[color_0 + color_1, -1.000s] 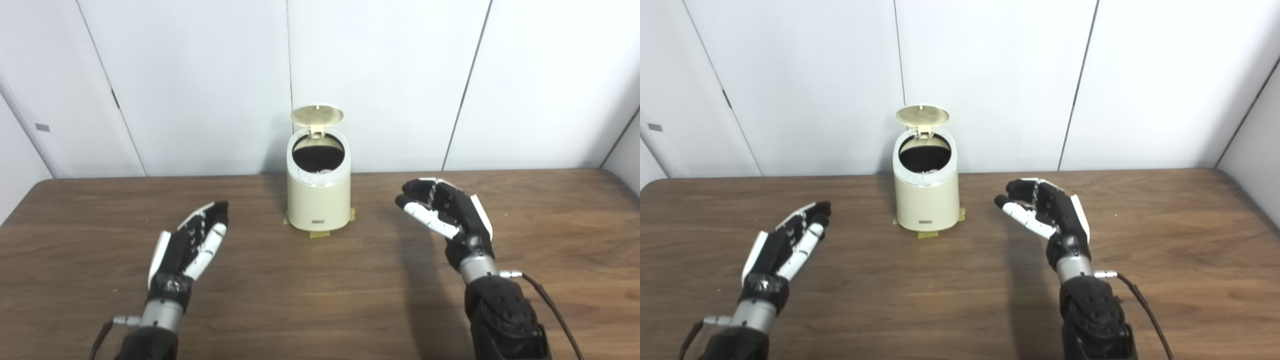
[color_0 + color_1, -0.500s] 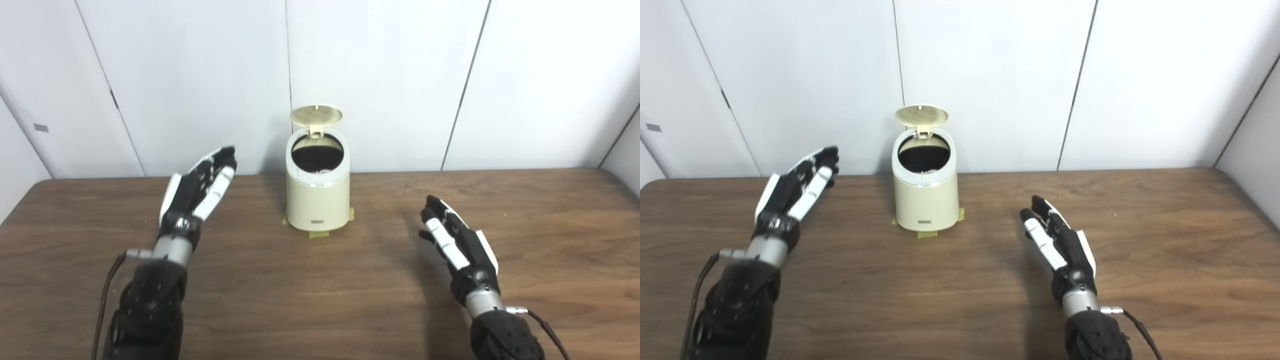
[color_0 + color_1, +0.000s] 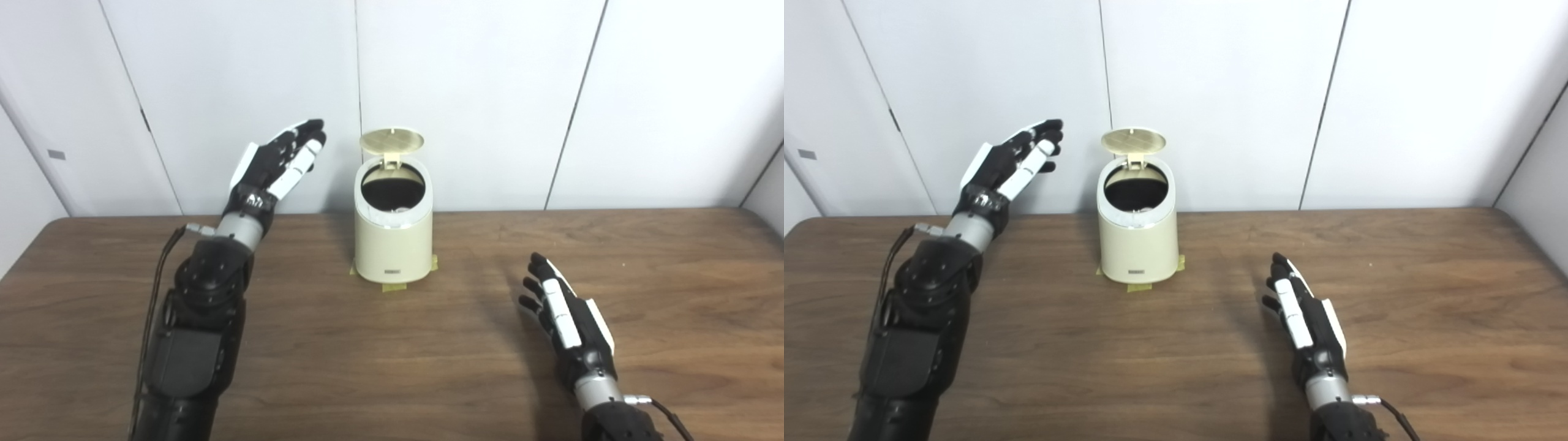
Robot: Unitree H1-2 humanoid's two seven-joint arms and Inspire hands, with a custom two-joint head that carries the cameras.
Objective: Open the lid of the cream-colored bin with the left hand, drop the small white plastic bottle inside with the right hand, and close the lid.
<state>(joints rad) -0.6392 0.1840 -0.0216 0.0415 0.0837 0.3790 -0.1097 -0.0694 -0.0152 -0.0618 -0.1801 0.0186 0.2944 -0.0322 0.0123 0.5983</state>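
Note:
The cream-colored bin (image 3: 394,245) stands at the back middle of the table, with tape at its base. Its round lid (image 3: 392,139) stands upright, open. A bit of white, perhaps the bottle (image 3: 398,211), shows inside at the front rim of the dark opening. My left hand (image 3: 275,159) is open and raised, to the left of the lid at about its height, apart from it. My right hand (image 3: 566,318) is open and empty, low over the table to the right of the bin and nearer to me.
The brown wooden table (image 3: 380,361) runs across the view. White wall panels (image 3: 478,92) stand right behind the bin. My left forearm (image 3: 202,312) slopes over the table's left part.
My left hand has risen from low over the table up to lid height and moved toward the bin. My right hand has drawn back, lowered and flattened out.

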